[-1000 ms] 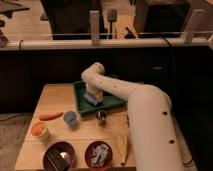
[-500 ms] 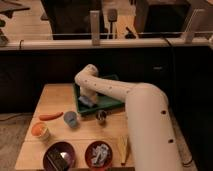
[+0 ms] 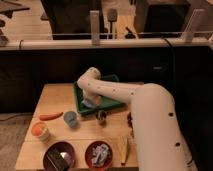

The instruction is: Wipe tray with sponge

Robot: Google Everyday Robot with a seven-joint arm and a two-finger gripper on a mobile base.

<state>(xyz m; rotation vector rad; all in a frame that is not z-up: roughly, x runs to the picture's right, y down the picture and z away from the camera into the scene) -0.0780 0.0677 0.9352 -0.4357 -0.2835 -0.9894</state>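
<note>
The dark green tray [image 3: 113, 80] lies at the back middle of the wooden table [image 3: 52, 97]. My white arm reaches in from the lower right and bends down into the tray's left half. My gripper [image 3: 90, 102] is at the end of it, low over the tray floor. It is part open at the sponge [image 3: 88, 104], a pale blue and whitish block pressed against the tray near its left front corner. The arm hides most of the gripper and the middle of the tray.
A small blue cup [image 3: 70, 118] and a small dark object [image 3: 101, 115] stand just in front of the tray. An orange-red carrot [image 3: 50, 116] and an orange cup [image 3: 40, 130] are at the left. Two dark red bowls [image 3: 59, 156] [image 3: 99, 152] and a yellowish item [image 3: 125, 149] sit along the front edge.
My wrist and the sponge have slid leftward across the tray floor, then eased slightly back. Nothing else on the table has moved.
</note>
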